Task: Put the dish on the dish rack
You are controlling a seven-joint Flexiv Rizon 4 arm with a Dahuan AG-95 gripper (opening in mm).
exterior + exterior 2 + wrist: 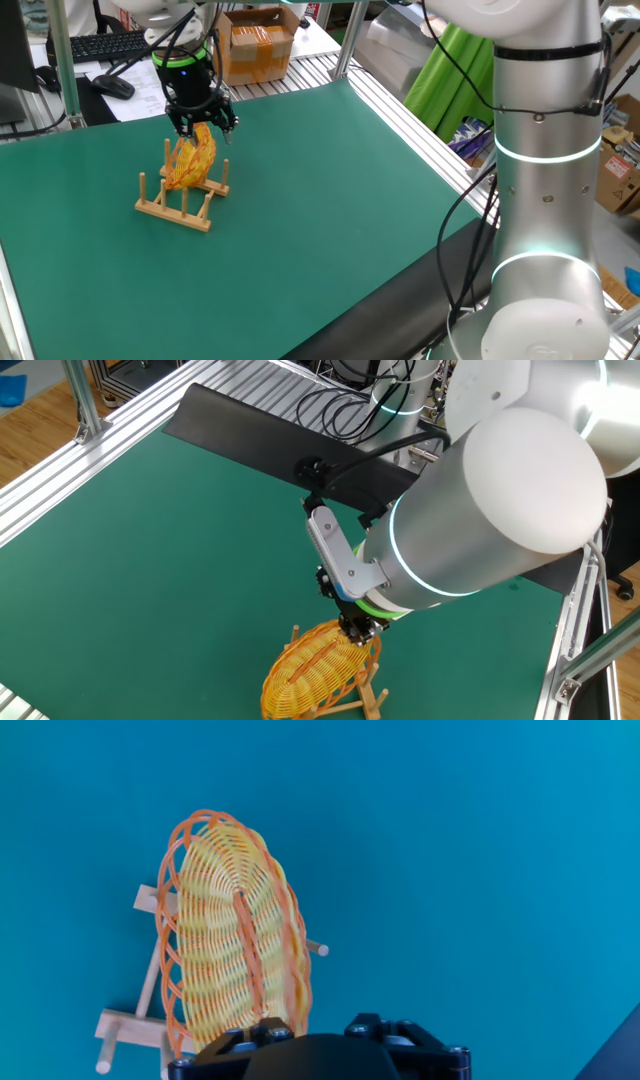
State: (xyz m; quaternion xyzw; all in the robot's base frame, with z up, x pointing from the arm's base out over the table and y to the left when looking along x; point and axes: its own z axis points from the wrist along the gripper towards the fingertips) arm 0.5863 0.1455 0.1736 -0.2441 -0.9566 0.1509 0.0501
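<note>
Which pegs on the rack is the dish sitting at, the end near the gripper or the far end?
The dish stands on edge at the end of the rack beneath the gripper; the pegs at the other end stand free.
</note>
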